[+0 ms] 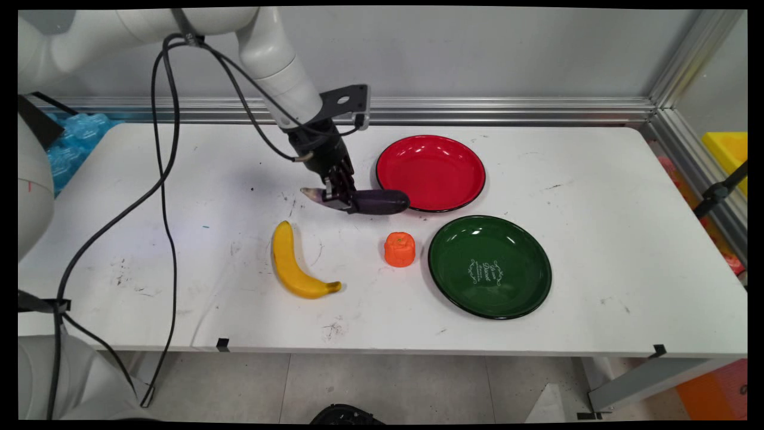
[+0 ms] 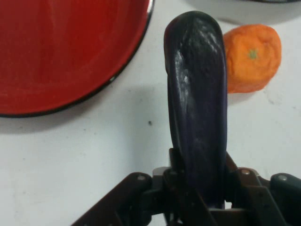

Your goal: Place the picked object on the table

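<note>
In the main view, the gripper (image 1: 338, 197) is raised above the table (image 1: 597, 197) with its fingers pinched on one dark purple eggplant (image 1: 382, 201), near its pale stem end. The eggplant lies roughly level, its body reaching away from the gripper toward the red plate (image 1: 430, 172), its rounded tip just beside that plate's near rim, perhaps overlapping it. The eggplant is lifted clear of the table. So the grasp looks made, and the eggplant is on neither plate.

Counted: one red plate just beyond the eggplant's tip, one green plate (image 1: 489, 266) further off on the same side and nearer the camera, one orange persimmon-like toy fruit (image 1: 400, 249) near the gripper between it and the green plate, and one banana (image 1: 295, 264) on the gripper's other side, well apart from the plates. Both plates hold nothing.

In the hand view, the two fingers (image 2: 176, 162) press against the eggplant's (image 2: 197, 108) flanks, and it runs straight out ahead of them. The red plate (image 2: 70, 52) lies ahead and to one side, apart from the eggplant by a strip of table (image 2: 70, 165). The orange fruit (image 2: 254, 56) sits on the other side, close by the eggplant's far end; contact cannot be judged.
</note>
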Controlling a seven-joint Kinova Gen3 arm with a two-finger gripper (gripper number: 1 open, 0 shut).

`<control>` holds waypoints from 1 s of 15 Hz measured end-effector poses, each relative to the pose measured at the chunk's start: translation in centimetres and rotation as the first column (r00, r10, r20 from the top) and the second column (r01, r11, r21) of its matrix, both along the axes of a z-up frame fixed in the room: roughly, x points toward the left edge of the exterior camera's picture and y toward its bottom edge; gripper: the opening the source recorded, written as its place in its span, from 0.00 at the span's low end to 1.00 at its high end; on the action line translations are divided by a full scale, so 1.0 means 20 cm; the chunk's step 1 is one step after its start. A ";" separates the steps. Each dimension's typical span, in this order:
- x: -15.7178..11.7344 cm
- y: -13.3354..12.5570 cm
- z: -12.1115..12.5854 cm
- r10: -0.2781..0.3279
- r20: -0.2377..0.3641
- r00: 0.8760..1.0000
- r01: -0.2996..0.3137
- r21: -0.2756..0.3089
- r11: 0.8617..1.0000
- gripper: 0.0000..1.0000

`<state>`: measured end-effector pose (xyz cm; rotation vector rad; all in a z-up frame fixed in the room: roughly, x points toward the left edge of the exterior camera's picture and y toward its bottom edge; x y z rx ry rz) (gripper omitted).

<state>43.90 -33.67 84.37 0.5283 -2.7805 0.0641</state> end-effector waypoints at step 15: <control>0.03 0.01 -0.23 0.011 -0.036 0.999 -0.013 -0.037 0.999 0.00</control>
